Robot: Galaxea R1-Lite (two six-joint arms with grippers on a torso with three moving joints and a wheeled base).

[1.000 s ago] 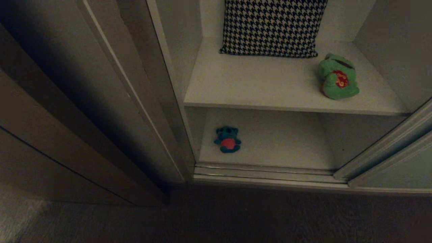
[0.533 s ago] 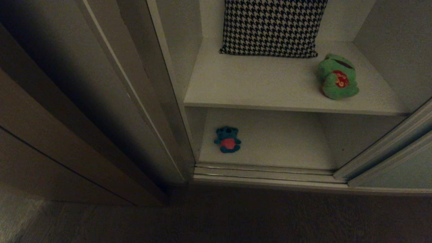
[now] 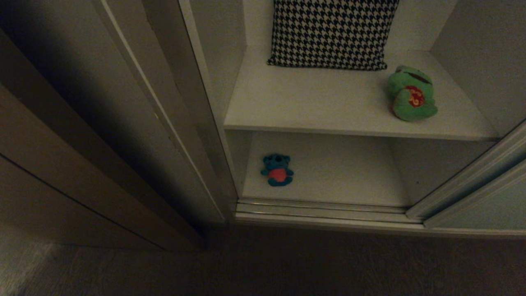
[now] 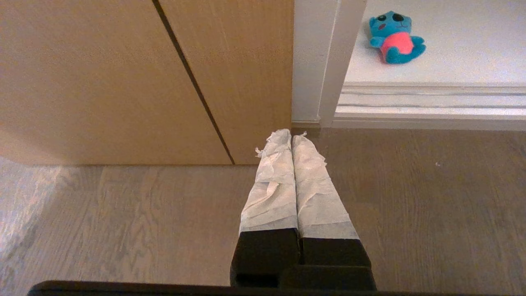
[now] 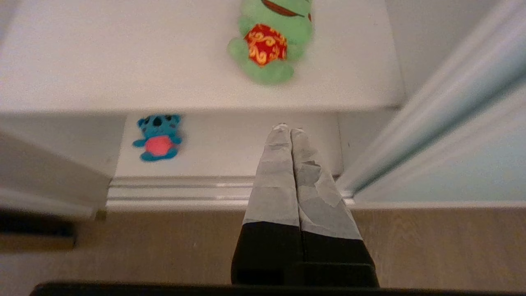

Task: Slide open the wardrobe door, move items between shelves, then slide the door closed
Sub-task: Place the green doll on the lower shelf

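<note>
Two plush toys wait in the opened wardrobe: the green frog [image 3: 411, 93] on the upper shelf [image 3: 312, 102] toward its right end, near the houndstooth pillow [image 3: 331, 33]; the blue toy [image 3: 277, 169] on the lower shelf [image 3: 337, 172], toward its left end. The sliding door [image 3: 485, 193] stands pushed off to the right, so the opening step looks done and the transfer step is in hand.

Right gripper [image 5: 287, 130]: fingers pressed together, empty, short of the door track, aimed between the shelves. Left gripper [image 4: 291, 136]: fingers pressed together, empty, low over the floor by the brown side panel [image 4: 123, 82].

Next move, by judgement: spread the right fingers, then reach in to a toy.

Versus the earlier head frames: toys, pillow and door unchanged; no arm in that view.
</note>
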